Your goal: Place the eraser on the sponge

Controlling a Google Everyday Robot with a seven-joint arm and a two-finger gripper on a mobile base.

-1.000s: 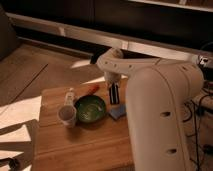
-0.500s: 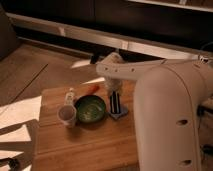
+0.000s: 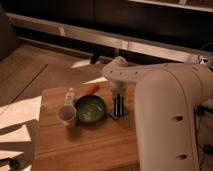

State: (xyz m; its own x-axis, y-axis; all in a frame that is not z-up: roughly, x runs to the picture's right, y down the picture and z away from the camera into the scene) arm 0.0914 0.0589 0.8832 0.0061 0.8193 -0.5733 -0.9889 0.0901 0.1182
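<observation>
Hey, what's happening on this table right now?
The robot's arm reaches down over the wooden table, with the gripper just above the sponge, beside the green bowl. A dark upright block, apparently the eraser, is at the gripper with its lower end at the sponge. Whether it is released cannot be seen.

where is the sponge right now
In the camera view the sponge lies on the wooden table, beside the green bowl on its picture-right side, directly beneath the gripper.

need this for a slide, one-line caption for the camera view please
Gripper down at the blue-grey sponge on a wooden table, beside a green bowl and white cup.
</observation>
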